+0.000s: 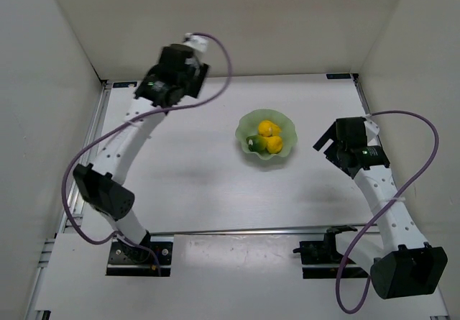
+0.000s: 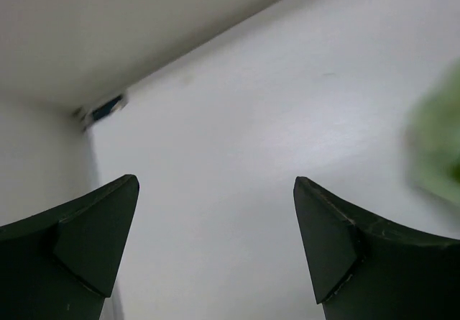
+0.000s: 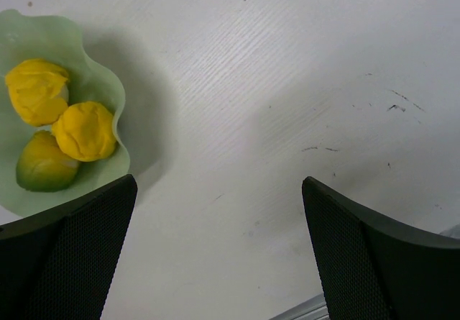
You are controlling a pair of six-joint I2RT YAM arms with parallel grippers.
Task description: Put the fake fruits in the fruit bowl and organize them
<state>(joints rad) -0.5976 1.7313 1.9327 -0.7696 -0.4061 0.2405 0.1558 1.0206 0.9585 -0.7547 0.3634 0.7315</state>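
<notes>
The pale green scalloped fruit bowl (image 1: 286, 128) sits right of the table's centre and holds all three fruits. A yellow fruit with a bit of white (image 1: 267, 126) lies at the back, a second yellow fruit (image 1: 274, 144) at the front right, and the green-and-orange fruit (image 1: 255, 145) at the front left. The right wrist view shows the bowl (image 3: 100, 83) at the left with the same fruits (image 3: 85, 129). My right gripper (image 1: 325, 147) (image 3: 215, 248) is open and empty, just right of the bowl. My left gripper (image 1: 172, 83) (image 2: 215, 241) is open and empty, raised near the back left, with the bowl a green blur (image 2: 438, 147).
White walls enclose the table at the left, back and right. A metal rail (image 1: 237, 230) runs along the front edge, with the arm bases in front of it. Purple cables (image 1: 424, 154) loop beside both arms.
</notes>
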